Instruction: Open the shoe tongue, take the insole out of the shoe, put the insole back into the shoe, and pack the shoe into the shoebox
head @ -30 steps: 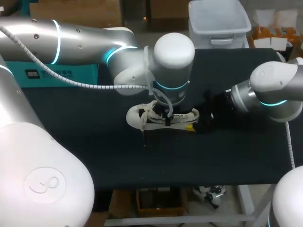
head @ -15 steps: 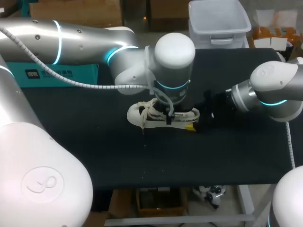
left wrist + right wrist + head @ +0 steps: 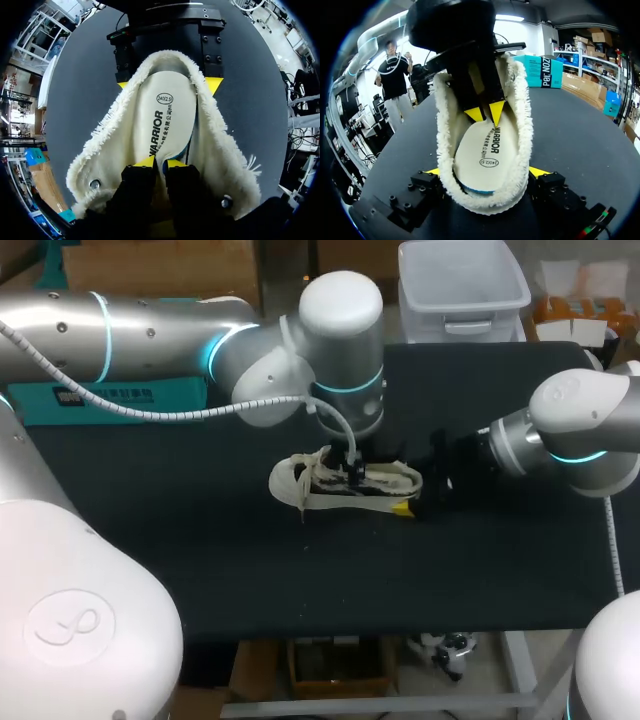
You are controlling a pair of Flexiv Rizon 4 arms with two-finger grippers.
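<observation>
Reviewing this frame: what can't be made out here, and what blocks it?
Head view: the left gripper and the insole sit hidden under the left arm's wrist.
Head view: the right gripper is dark against the dark table; only one yellow tip shows.
Both wrist views: the shoe's toe is behind the left gripper's body.
Head view: the left arm covers the teal box's top; open or closed, unknown.

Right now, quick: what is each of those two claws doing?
Left gripper: closed, pinching the insole inside the shoe.
Right gripper: closed on the shoe at its heel, one finger on each side.
</observation>
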